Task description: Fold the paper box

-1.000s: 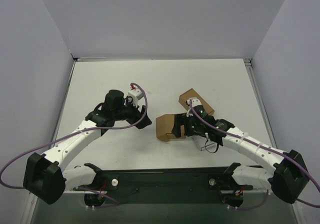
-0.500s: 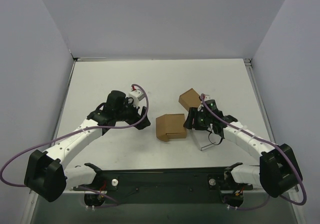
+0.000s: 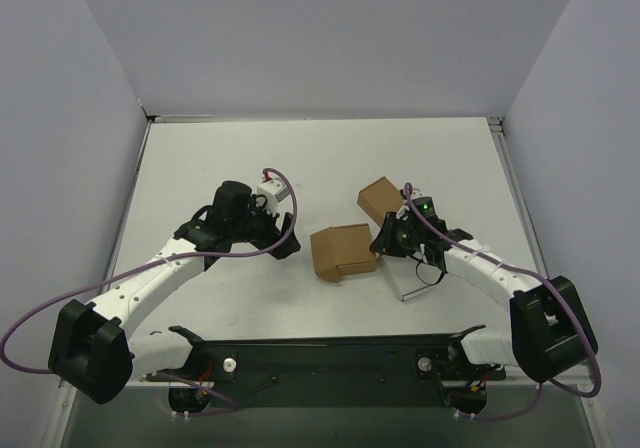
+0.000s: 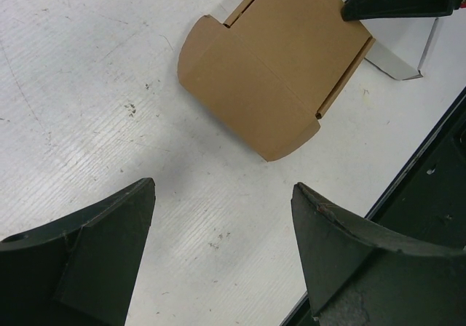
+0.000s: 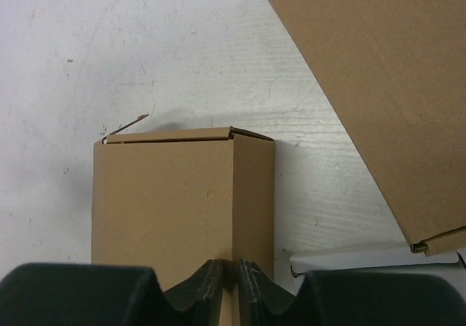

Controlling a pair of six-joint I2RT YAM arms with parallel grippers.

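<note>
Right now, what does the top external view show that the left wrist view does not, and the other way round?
Only the top external view: the whole left arm and right arm, and a second brown carton beyond the paper box. Only the left wrist view: the small dark marks on the table top. Both: the paper box, the white slab beside it, the open left tool.

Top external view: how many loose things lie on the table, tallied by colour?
Brown: 2 (paper box, second brown carton)
White-grey: 1 (slab)
Total: 3
</note>
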